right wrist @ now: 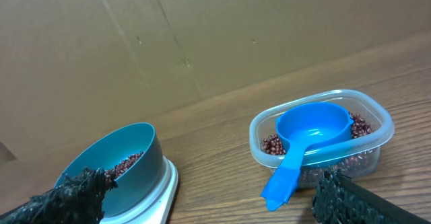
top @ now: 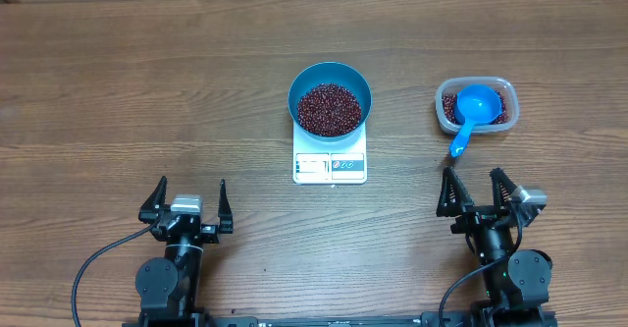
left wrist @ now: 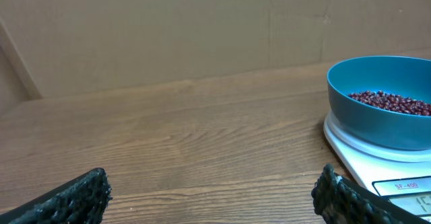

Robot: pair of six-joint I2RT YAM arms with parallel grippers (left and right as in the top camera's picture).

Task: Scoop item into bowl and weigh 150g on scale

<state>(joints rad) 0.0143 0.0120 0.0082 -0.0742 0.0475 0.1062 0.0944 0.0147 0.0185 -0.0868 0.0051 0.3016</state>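
Note:
The blue bowl [top: 330, 98] stands on the white scale [top: 330, 165] at the table's middle and holds a heap of dark red-brown beans [top: 329, 109]. More beans [top: 502, 109] lie in a clear plastic tub [top: 476, 105] at the right, where a blue scoop [top: 473, 111] rests with its handle over the near rim. My left gripper [top: 187, 200] stands open near the front left, empty. Just in front of the scoop handle, my right gripper [top: 479, 190] is open and empty. The bowl [left wrist: 384, 99] shows at the right of the left wrist view; the scoop [right wrist: 306, 140] and tub [right wrist: 323, 133] sit at the right of the right wrist view.
Brown cardboard walls [left wrist: 202, 29] close off the back of the wooden table [top: 147, 101]. Black cables [top: 93, 268] trail from both arm bases at the front edge.

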